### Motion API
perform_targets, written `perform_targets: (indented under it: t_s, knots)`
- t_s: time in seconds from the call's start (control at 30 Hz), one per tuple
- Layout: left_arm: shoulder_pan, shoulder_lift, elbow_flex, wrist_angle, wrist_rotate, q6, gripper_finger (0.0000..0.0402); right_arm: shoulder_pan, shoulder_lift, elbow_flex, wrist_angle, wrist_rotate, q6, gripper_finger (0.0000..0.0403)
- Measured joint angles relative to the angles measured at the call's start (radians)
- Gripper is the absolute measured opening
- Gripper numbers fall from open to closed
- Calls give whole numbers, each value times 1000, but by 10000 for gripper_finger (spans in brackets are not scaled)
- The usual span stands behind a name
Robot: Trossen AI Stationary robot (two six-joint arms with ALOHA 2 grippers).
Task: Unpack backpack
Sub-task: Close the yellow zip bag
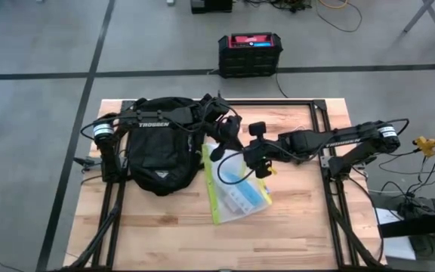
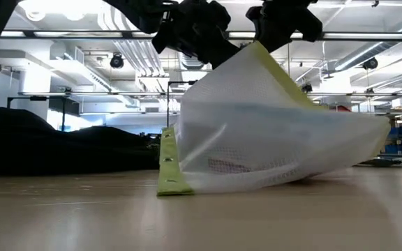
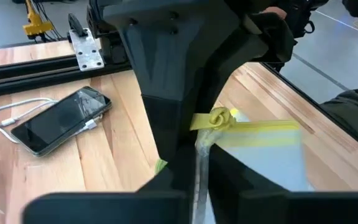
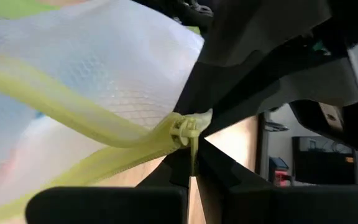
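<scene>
A: Nearest, in the low view: a translucent mesh pouch (image 2: 271, 139) with yellow-green zip trim, one edge down on the wooden table (image 2: 201, 216), the other edge lifted. Beyond the pouch, low and dark on the table: the backpack (image 2: 54, 150), black fabric, slumped flat

B: From above, same picture. Backpack (image 1: 161, 147) touching the pouch (image 1: 236, 189) along one side. Left gripper (image 1: 225, 143) at the pouch corner nearest the backpack, right gripper (image 1: 259, 162) on the pouch edge away from the backpack

A: Fingers? Right gripper (image 4: 192, 163) pinched down on the yellow zip pull (image 4: 188, 127) and zip end, pads nearly meeting. Left gripper (image 3: 194, 162) likewise closed tight on the trim at a yellow knot (image 3: 218, 117)

B: Past the pouch, away from the backpack: a smartphone (image 3: 58, 118) with white cable, flat on the wood. Farthest off, beyond the backpack on the floor: a black-and-red box (image 1: 250, 54)

A: Likely step: opening the zip. Best done with the left side anchoring the trim and the right drawing the pull straight along the zip line, away from the backpack. Worth keeping the mesh taut, since slack probably jams the slider. Also worth keeping the pouch low, so nothing spills or knocks the phone
</scene>
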State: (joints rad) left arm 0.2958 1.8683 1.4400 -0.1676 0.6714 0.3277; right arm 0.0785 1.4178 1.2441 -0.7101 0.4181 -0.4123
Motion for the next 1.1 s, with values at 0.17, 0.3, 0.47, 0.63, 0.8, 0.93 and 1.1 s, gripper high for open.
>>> perform_targets:
  t_s: [0.17, 0.3, 0.47, 0.63, 0.8, 0.93, 1.1]
  knots:
    - [0, 0, 3, -16, -78, -26, 1, 18, 1, 73, -91, 88, -26, 0]
    - [-1, 0, 3, -19, -129, -52, 0, 46, 1, 116, -138, 125, -39, 0]
    - [0, 1, 2, -20, -134, -81, 0, 77, 1, 125, -141, 134, -44, 0]
    - [1, 3, 0, -28, -132, -82, 0, 91, 17, 124, -189, 166, -37, 0]
    - [3, 3, 0, -18, -123, -76, 0, 109, 19, 122, -202, 362, -165, 0]
    - [4, 4, 0, -24, -114, -76, 0, 109, 19, 122, -194, 405, -252, 0]
    - [4, 7, -3, -36, -57, -75, 0, 112, 37, 111, -230, 404, -284, 0]
